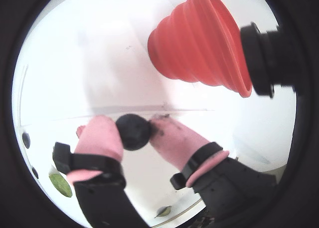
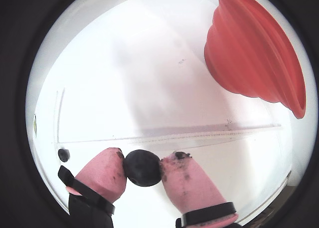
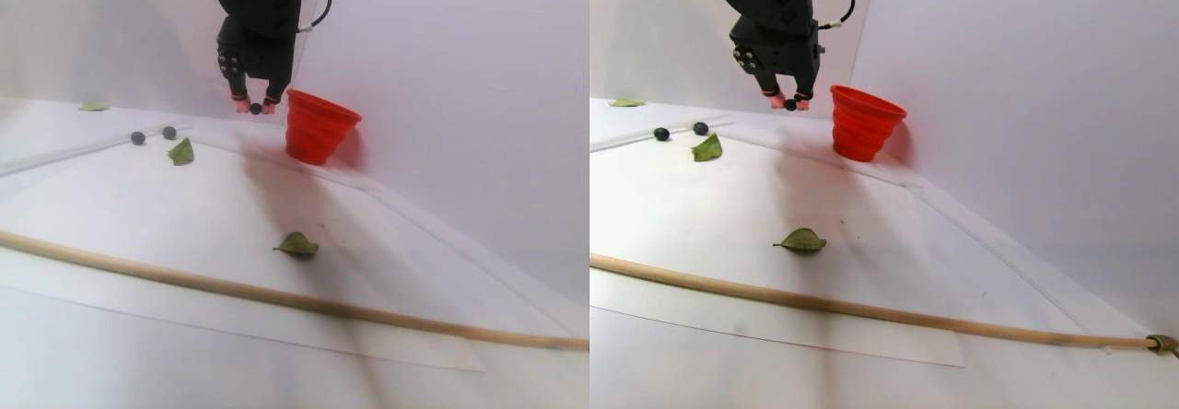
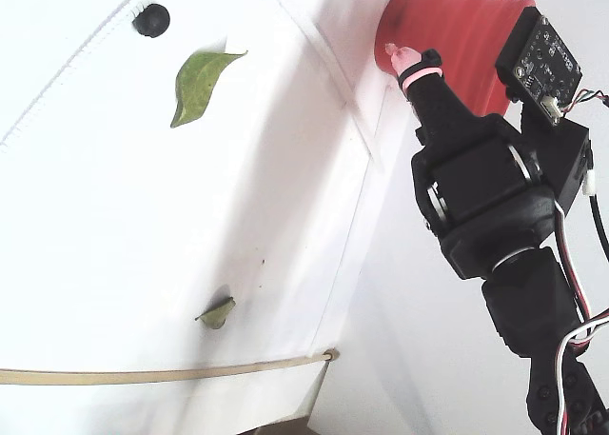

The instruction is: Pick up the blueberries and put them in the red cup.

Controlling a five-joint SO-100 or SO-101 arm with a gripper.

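1. White sheeting covers the table point(image 3: 184, 216), with plain pale walls behind; note the long wooden rod point(image 3: 276, 296) lying across the front and the green leaves point(image 3: 297, 244) scattered on the sheet.
2. Check the gripper point(image 2: 143, 167): its two pink fingertips point(image 2: 104, 170) are clamped on one blueberry point(image 2: 142, 168), which sits squarely between them, touching both pads.
3. Confirm in the stereo pair view that the gripper hangs clear above the table, just beside the red cup point(image 3: 318, 128), near rim level, and not yet over the opening.
4. Locate the red cup in a wrist view point(image 1: 202, 43): it stands upright ahead of the fingertips, off to the right of that view.
5. Count the remaining work: two more blueberries point(image 3: 138, 137) rest on the sheet, well apart from the cup.
6. Treat the task as partly done: one berry is lifted but not dropped. Whether the cup already holds berries cannot be told.
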